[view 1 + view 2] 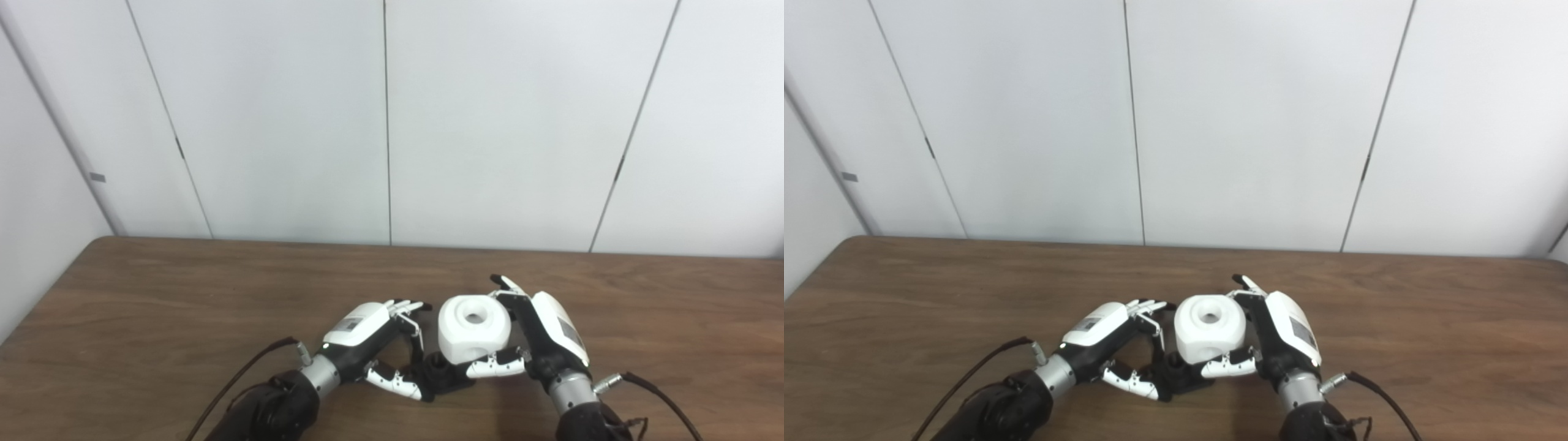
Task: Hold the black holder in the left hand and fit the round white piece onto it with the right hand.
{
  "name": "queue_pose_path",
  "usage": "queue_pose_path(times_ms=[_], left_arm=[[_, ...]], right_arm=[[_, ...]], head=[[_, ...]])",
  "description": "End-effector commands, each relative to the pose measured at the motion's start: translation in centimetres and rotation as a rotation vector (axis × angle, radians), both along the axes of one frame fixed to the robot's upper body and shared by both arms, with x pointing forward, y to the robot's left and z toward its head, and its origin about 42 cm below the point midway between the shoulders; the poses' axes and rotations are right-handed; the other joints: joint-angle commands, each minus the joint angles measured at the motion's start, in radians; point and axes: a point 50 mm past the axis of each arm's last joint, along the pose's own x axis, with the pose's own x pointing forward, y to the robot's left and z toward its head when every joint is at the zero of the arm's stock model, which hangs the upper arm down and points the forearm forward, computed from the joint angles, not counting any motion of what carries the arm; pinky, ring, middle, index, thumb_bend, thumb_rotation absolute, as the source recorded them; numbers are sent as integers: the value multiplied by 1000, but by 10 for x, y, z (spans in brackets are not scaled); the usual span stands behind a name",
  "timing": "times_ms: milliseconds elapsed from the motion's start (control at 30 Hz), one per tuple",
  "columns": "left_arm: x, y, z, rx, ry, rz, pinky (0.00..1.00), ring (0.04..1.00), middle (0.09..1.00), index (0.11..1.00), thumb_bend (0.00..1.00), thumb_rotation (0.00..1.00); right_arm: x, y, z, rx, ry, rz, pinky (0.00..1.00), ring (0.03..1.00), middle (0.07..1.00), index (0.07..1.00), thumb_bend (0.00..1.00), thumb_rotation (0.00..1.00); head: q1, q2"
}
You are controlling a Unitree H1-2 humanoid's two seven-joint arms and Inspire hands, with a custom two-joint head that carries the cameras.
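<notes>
The black holder (442,372) is in my left hand above the brown table near the front edge, only partly hidden by the white piece. My left hand (378,343) is closed around the holder's left side, thumb in front and fingers behind. The round white piece (473,327), with a hole in its top, is held up behind and to the right of the holder's post. My right hand (539,337) grips the white piece from the right, thumb across its lower front and fingers behind it. The piece is not seated on the holder. The same shows in the right eye view: holder (1179,375), white piece (1209,335).
The brown wooden table (184,306) stretches wide to both sides and back to a white panelled wall (392,122). Black cables run from both wrists toward the front edge.
</notes>
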Motion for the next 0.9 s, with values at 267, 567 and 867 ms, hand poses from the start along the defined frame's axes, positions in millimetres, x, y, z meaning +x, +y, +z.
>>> queue_pose_path(times_ms=[267,567,867], left_arm=[[-2,-8,-5,54,23,-21,1000,973,950,476,515,50],[2,-8,-7,54,27,-20,1000,971,951,476,515,51],[4,-10,-10,45,19,-22,1000,969,948,476,515,50]], right_arm=[[5,18,19,22,-102,65,746,920,919,482,502,143],[2,6,51,47,-171,71,764,942,931,482,500,143],[3,7,61,29,-201,84,760,936,911,482,501,142]], head=[[2,-2],[-4,-17],[-5,-29]])
